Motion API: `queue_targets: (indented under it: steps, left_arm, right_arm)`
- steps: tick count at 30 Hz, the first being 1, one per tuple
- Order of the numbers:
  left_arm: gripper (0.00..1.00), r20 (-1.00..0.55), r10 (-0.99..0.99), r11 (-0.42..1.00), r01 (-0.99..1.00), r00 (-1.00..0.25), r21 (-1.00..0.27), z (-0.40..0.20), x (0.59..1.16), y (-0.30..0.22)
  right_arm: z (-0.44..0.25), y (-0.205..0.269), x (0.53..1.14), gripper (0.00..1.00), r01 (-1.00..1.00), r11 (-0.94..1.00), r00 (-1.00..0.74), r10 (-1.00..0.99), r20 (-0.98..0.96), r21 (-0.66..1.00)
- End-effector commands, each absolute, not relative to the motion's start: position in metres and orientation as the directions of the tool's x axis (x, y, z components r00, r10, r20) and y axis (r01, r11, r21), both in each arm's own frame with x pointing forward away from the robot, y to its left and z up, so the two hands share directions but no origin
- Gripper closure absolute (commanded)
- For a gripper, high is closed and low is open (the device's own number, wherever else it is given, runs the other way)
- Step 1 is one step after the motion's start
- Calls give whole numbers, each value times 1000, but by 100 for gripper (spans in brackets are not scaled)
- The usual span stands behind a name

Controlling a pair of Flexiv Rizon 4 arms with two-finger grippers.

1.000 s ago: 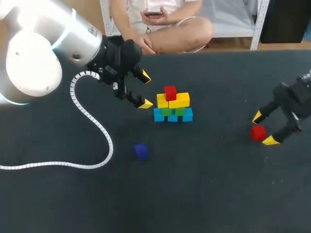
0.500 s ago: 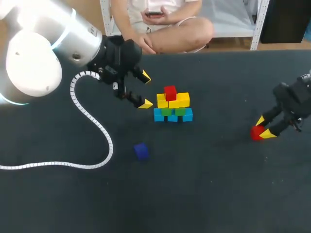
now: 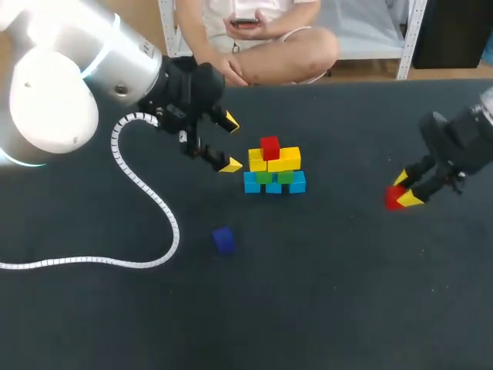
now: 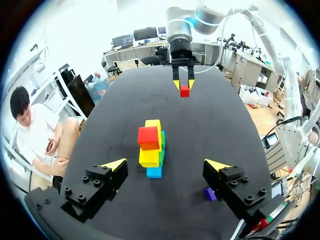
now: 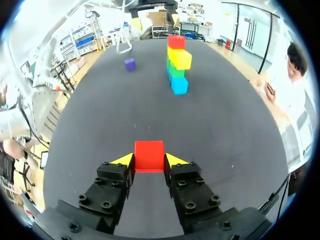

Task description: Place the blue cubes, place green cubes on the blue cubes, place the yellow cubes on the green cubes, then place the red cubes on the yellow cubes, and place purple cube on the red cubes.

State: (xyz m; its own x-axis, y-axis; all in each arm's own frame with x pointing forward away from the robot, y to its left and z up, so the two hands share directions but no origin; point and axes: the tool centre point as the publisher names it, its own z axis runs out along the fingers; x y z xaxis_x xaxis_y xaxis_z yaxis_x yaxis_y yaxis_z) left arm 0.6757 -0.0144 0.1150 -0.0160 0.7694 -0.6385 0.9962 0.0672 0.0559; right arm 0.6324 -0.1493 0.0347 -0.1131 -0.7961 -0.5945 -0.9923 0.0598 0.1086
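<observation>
Clamps the right gripper (image 3: 405, 190) onto the loose red cube (image 3: 392, 199) near the table (image 3: 331, 293)'s right edge, jaws wide a second ago, and lifts it toward the stack (image 3: 273, 171) mid-table. Keeps the left gripper (image 3: 229, 143) gaping beside it. Probably means red layer next.

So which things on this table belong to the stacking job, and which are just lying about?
Job:
- stacked blue cubes, green cubes, yellow cubes and top red cube
- second red cube, held between the fingers of the right gripper
- small purple cube, loose

Lying about:
- white ribbed cable curling across the black table
</observation>
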Motion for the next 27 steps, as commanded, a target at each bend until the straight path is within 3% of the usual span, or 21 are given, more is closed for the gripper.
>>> queue_targets:
  steps: [1,27]
  left_arm:
    - [0,-640,768,64,996,-13,56,115,676,-13]
    - [0,-640,768,64,996,-13,56,115,676,-13]
  right_arm:
    - [58,-133,631,100,-993,64,-110,-807,-580,99]
    - [133,-38,648,100,-999,32,-34,-775,-631,15]
